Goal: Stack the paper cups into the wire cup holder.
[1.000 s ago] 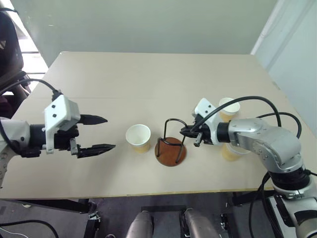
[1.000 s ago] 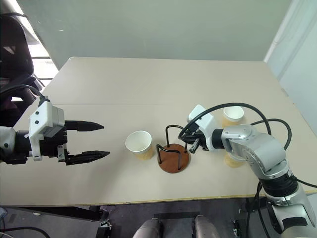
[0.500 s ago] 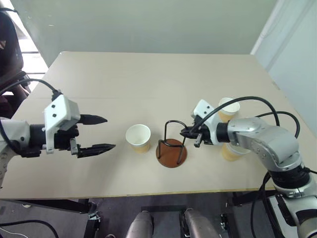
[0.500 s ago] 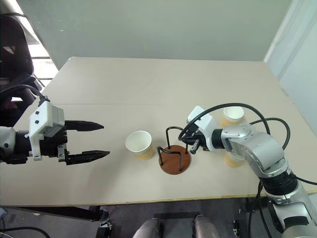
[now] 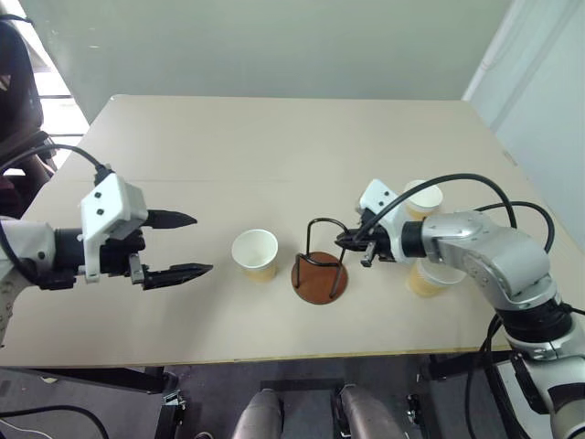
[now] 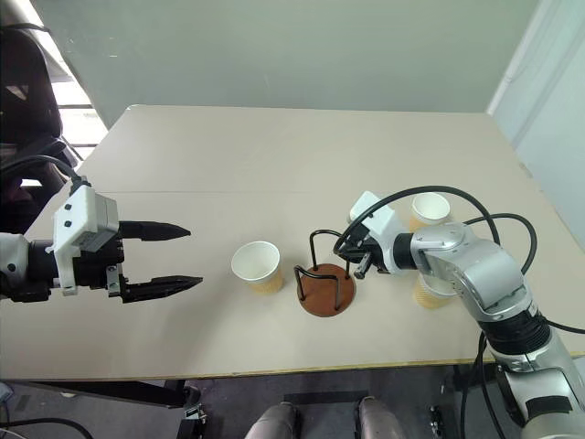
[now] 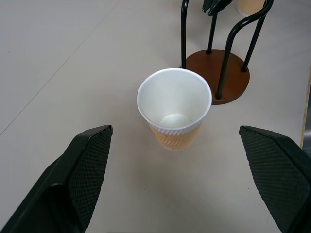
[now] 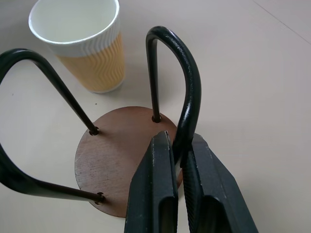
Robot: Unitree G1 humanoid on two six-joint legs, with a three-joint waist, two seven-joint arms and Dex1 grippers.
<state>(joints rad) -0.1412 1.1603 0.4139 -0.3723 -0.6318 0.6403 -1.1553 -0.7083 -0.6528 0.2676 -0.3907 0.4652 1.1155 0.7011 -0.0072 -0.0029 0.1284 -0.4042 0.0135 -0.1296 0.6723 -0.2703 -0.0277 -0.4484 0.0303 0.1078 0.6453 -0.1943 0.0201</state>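
With our right hand point(image 8: 177, 160) pinched on a loop of the wire cup holder point(image 5: 319, 267) mid-counter, we judged steadying it best while our wide-open left hand point(image 5: 178, 245) held still beside the nearest paper cup point(image 5: 255, 253).

Your wire cup holder point(image 5: 320, 270) stands upright on the table point(image 5: 274, 155). Your right gripper point(image 5: 345, 241) is pinched onto its right-hand loop. One paper cup point(image 5: 255, 253) sits just left of the holder; your left gripper point(image 5: 180, 245) gapes wide further left. Two more cups point(image 5: 422, 201) stand right of the holder.
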